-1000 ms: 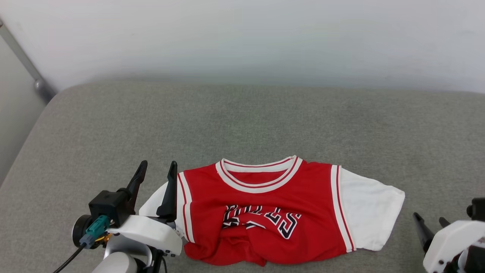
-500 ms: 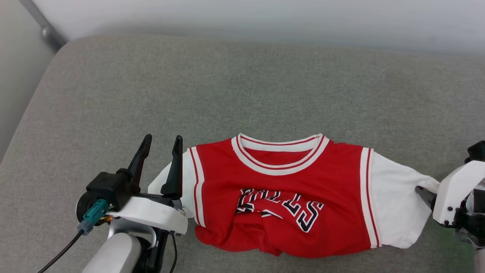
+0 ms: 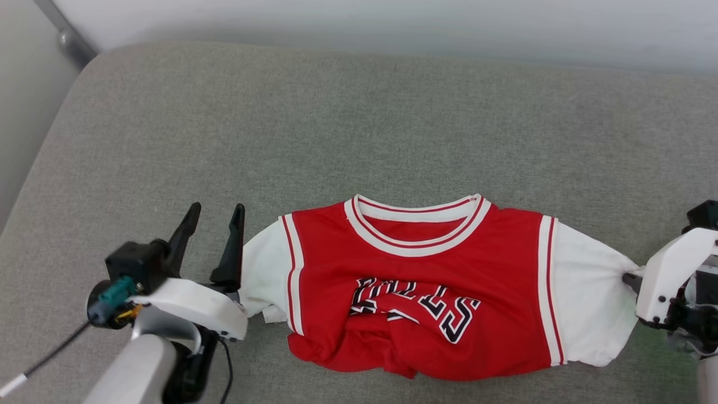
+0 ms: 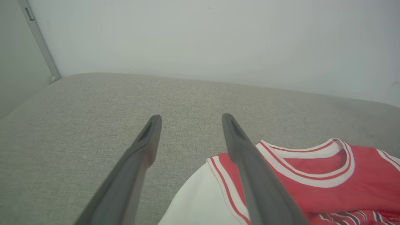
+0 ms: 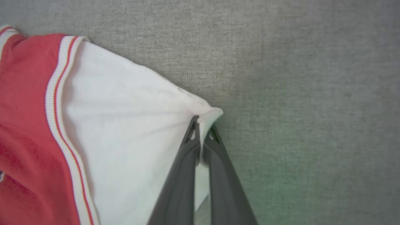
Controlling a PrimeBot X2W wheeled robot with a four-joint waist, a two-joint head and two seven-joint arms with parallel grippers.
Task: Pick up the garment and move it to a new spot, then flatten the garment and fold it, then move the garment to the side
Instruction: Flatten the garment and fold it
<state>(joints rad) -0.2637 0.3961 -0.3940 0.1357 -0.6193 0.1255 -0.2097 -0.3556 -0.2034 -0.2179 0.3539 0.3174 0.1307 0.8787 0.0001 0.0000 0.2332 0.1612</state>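
Observation:
The garment (image 3: 426,286), a red jersey with white short sleeves and black lettering, lies front-up on the grey cushion (image 3: 359,123), its lower part rumpled under the letters. My right gripper (image 5: 203,122) is shut on the outer edge of the garment's white right-hand sleeve (image 5: 131,125), pinching a fold of cloth; in the head view its white housing (image 3: 670,280) sits at that sleeve's tip. My left gripper (image 3: 215,214) stands open just left of the other white sleeve (image 3: 263,269), fingers apart with nothing between them. In the left wrist view its fingers (image 4: 250,162) frame bare cushion beside the garment (image 4: 312,175).
The grey cushion runs wide behind and to both sides of the garment. A pale wall (image 3: 392,22) rises behind it. A metal pole (image 3: 59,31) stands at the back left corner, past the cushion's rounded left edge (image 3: 33,168).
My right gripper came in to the right sleeve and shut on its edge, drawing it outward. My left gripper shifted left, off the left sleeve. The head camera tilted down.

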